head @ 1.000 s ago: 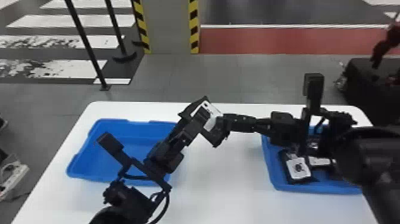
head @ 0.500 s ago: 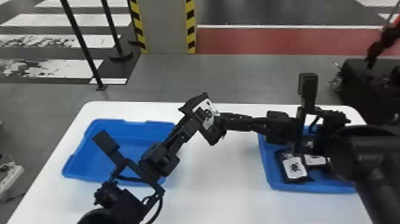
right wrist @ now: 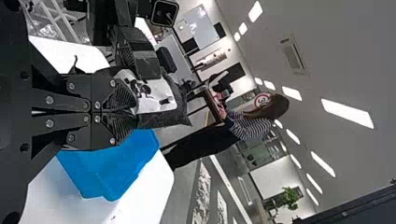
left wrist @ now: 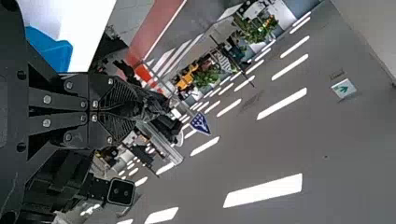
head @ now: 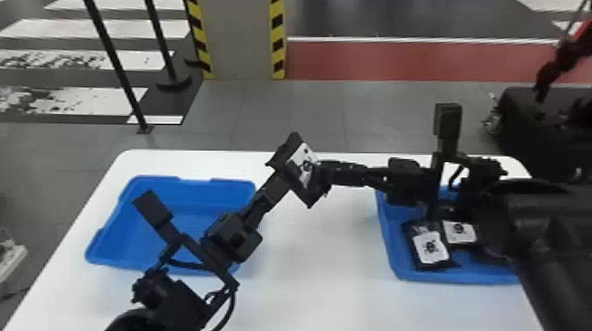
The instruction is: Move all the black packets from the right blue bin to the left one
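White smooth-topped table: carries both bins well apart, probably so each arm has one within easy reach.

Blue shallow plastic bin at right: the source; its low walls should let a claw dip in.

Blue shallow plastic bin at left: the goal, set under the left arm's side, which suits a drop by that arm.

Black two-fingered left claw: fingers together, clamped on the raised packet.

Black two-fingered right claw: also clamped, gripping the same packet along an edge, likely to leave the rest free for its partner.

Raised packet, black and soft with a white printed label: held tilted above the table, between the bins in the head view. The double grip reads as a handover (sensible, since neither arm need cross the whole table). The right claw should let go next, once the left hold is firm; pulling away too early could twist or drop it.

Black packet with a white label, nearer the bin's inner side: lies in the right bin, awaiting its turn.

Black packet beside it, white label up: partly under the right arm, so that arm must probably shift for a clean pick.
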You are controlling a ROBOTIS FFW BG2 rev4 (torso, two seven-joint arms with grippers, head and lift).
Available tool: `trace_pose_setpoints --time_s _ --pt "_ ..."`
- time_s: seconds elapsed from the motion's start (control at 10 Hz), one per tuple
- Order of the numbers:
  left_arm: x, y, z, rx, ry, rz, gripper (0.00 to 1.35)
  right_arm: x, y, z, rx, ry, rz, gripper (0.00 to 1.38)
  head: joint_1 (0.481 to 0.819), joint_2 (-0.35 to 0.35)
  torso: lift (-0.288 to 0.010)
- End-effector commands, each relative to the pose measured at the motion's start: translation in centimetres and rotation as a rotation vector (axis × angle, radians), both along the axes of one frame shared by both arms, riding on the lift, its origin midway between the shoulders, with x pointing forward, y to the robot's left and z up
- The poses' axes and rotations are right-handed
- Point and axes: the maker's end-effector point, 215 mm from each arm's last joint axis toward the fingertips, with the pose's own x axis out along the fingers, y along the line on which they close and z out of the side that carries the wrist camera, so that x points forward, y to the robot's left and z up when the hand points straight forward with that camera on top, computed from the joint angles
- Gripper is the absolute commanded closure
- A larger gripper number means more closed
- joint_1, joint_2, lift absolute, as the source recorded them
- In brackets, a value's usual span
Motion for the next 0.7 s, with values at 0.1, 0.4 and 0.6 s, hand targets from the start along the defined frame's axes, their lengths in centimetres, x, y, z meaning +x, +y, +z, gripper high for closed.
trace_pose_setpoints --time_s 0.1,0.4,0.6 --pt "0.5 1.8 0.8 -0.004 -0.034 0.069 1.22 2.0 0.3 0.7 0.014 -0.025 -0.017 1.07 0.695 0.047 -0.11" --pt "1.1 4.8 1.0 0.014 -0.056 0.166 1.22 2.5 0.2 2.0 0.068 -0.073 -0.027 0.05 0.695 0.072 -0.11" --pt "2.2 12.4 1.4 0.194 -0.135 0.408 1.22 2.6 -2.0 1.4 0.06 -0.081 -0.098 0.32 0.692 0.099 -0.11"
